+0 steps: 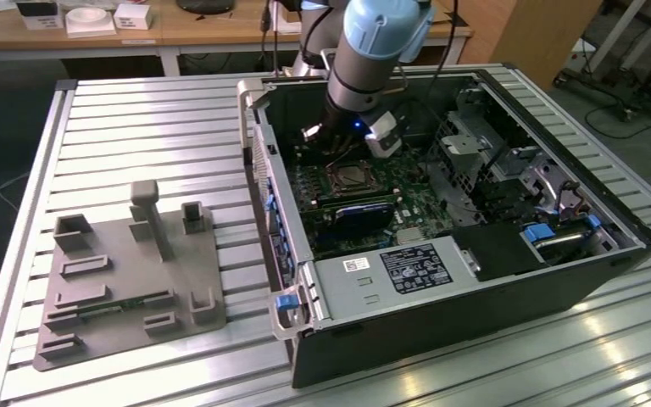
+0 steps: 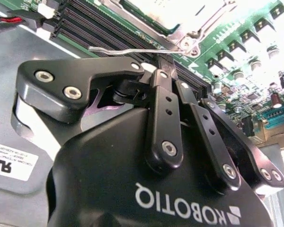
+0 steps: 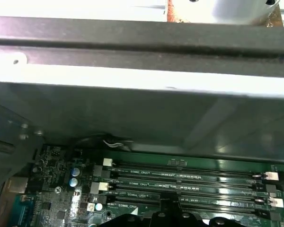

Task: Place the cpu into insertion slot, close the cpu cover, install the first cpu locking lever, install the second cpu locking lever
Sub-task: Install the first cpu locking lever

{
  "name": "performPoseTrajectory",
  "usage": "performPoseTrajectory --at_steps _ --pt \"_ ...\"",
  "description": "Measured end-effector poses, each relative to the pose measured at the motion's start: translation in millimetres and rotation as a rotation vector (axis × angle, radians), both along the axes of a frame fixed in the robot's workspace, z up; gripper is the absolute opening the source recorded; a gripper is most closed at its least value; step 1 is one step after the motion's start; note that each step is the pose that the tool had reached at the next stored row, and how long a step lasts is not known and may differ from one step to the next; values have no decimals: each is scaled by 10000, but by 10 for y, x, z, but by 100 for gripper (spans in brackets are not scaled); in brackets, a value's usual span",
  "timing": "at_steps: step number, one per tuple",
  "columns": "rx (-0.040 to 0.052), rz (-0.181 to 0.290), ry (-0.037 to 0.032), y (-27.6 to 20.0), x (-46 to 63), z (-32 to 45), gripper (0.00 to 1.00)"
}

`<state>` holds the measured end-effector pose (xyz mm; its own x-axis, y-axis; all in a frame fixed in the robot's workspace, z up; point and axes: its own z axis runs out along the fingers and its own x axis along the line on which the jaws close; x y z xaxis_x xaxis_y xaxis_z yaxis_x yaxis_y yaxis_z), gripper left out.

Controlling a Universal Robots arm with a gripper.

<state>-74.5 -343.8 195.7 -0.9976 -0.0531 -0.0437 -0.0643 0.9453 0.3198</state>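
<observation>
Inside the open computer case, the insertion slot (image 1: pixel 356 177) sits on the green board (image 1: pixel 416 208). In the second wrist view the cpu (image 2: pixel 151 9) lies in it, its silvery top showing through the cut-out of the cpu cover (image 2: pixel 176 33), which lies flat over it. A thin silver locking lever (image 2: pixel 128 49) stands out from the socket's corner, above the memory slots. My gripper (image 2: pixel 166 60) is shut, and its tips are right at this lever; I cannot tell whether they touch it. The gripper (image 1: pixel 337 153) hangs just behind the socket in the exterior view.
Long black memory slots (image 3: pixel 189 177) run beside the socket, close under the case's grey wall (image 3: pixel 132 104). A silver-grey labelled box (image 1: pixel 416 267) and a blue card (image 1: pixel 359 216) sit nearer the case front. A grey fixture plate (image 1: pixel 133 271) lies on the slatted table at the exterior view's left.
</observation>
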Motion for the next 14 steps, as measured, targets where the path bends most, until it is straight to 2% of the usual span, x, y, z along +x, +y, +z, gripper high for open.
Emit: performPoseTrajectory --at_steps 8,12,14 --pt "106 7 0 8 -60 -2 11" --pt "100 7 1 7 -75 19 11" --pt "61 7 1 7 -79 43 11"
